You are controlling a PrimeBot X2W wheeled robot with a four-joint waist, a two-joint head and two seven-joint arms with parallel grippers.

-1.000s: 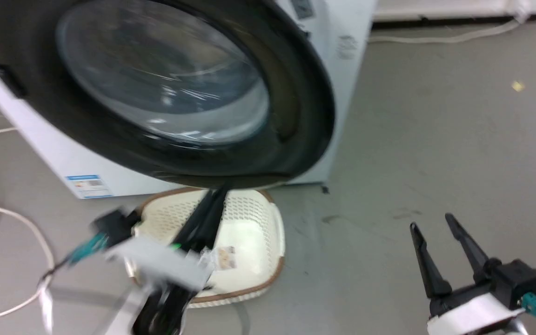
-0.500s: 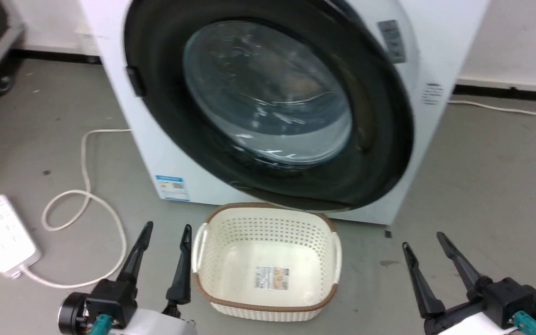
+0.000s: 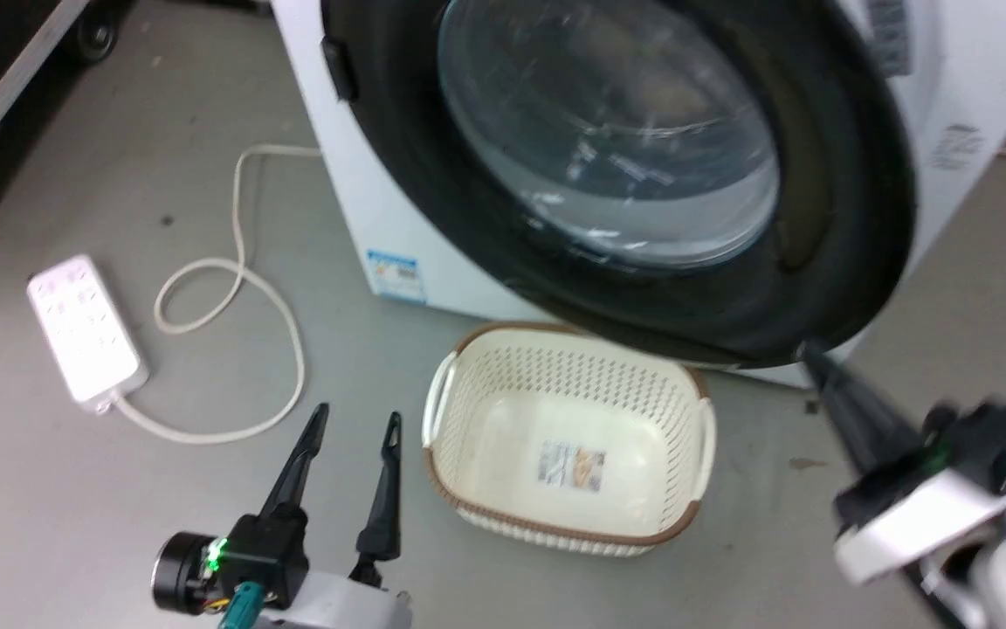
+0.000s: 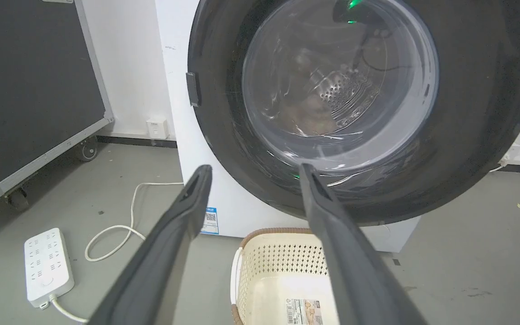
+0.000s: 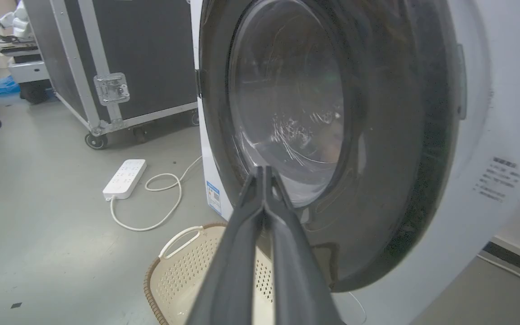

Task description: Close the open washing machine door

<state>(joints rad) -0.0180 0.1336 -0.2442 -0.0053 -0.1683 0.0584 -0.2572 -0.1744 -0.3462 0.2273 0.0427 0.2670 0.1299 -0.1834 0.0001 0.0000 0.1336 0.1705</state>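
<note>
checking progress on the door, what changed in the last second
The right claw shut and rose toward the lower rim of the washing machine door. The left claw, over the basket a second ago, is back beside it, still low and open. Door and basket look unmoved; the camera shifted.

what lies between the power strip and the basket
In the head view, a looped white cable lies on the floor between power strip and basket; the open left gripper shows over that stretch too.

The washing machine door (image 3: 625, 175), round and black-rimmed with a bulging clear glass window, is standing open, out from the white washer (image 3: 363, 218).
</note>
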